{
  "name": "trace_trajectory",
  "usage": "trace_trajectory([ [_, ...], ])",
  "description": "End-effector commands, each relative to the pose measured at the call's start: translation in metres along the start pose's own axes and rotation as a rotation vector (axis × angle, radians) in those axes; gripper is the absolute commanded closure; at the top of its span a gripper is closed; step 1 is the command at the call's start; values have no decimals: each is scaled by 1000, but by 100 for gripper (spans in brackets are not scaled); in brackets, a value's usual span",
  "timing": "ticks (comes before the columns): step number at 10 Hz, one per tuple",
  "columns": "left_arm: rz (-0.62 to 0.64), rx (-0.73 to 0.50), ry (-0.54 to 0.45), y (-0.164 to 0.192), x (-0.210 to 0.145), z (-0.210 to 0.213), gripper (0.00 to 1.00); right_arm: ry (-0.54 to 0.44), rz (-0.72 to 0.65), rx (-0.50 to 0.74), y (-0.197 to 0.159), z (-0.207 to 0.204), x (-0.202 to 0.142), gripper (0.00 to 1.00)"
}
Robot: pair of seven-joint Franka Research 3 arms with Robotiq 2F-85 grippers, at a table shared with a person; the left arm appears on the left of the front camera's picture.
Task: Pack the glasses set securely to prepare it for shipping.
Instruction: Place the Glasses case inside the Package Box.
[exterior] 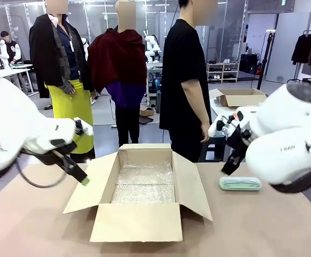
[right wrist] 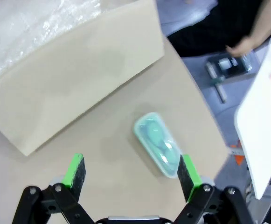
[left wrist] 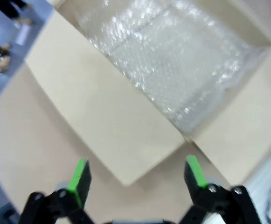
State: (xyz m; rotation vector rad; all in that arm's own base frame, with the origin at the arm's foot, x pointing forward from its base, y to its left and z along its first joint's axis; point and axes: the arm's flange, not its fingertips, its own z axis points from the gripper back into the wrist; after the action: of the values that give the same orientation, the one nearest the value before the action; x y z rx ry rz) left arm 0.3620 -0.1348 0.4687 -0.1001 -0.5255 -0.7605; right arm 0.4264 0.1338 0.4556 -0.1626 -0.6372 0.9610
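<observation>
Right wrist view: what is the right gripper [right wrist: 131,165] doing?

Its two green pads [right wrist: 74,169] are spread wide apart. It holds nothing.

Where is the mint green case [right wrist: 157,144]?

It lies flat on the tan table [right wrist: 102,154], in the gap between the two pads. It sits much closer to one pad than to the other, and both of its round ends show. The pads do not touch it.

What about from the front?

The right gripper [exterior: 229,167] hangs high above the mint green case [exterior: 240,183], near the end that points at the box. The case lies just beside the right flap of the open cardboard box [exterior: 139,222].

And the other hand?

The left gripper [left wrist: 137,168] is wide open too, with nothing in it. A corner of the box flap [left wrist: 102,116] lies under the gap between its pads. From the front, the left gripper [exterior: 83,178] hangs over the left flap, and the case is well apart from it, on the other side of the box.

What is in the box?

Bubble wrap [exterior: 144,182] covers the bottom.

Who is behind the table?

A person [exterior: 184,80] in black clothes stands at the far side, arms down.
</observation>
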Motion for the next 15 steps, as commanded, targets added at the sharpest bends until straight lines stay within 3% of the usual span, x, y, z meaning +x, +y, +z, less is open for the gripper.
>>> trace_trajectory([
  [1, -47, -134, -8, 17, -22, 60, 0, 23, 230, 132, -43, 3, 3, 0],
  [4, -203, -275, -75, 33, -71, 122, 0, 140, 439, 299, -97, -8, 1, 0],
  [6, -180, -316, -168, 48, -92, 129, 0, 171, 481, 341, -112, -19, -6, 0],
  [11, -195, -280, -140, 40, -85, 133, 0, 176, 461, 342, -108, -19, -12, 0],
  [13, -195, -280, -140, 40, -85, 133, 0, 261, 593, 487, -122, -31, 6, 0],
  [15, -195, -280, -140, 40, -85, 133, 0, 287, 551, 519, -132, -64, 11, 0],
])
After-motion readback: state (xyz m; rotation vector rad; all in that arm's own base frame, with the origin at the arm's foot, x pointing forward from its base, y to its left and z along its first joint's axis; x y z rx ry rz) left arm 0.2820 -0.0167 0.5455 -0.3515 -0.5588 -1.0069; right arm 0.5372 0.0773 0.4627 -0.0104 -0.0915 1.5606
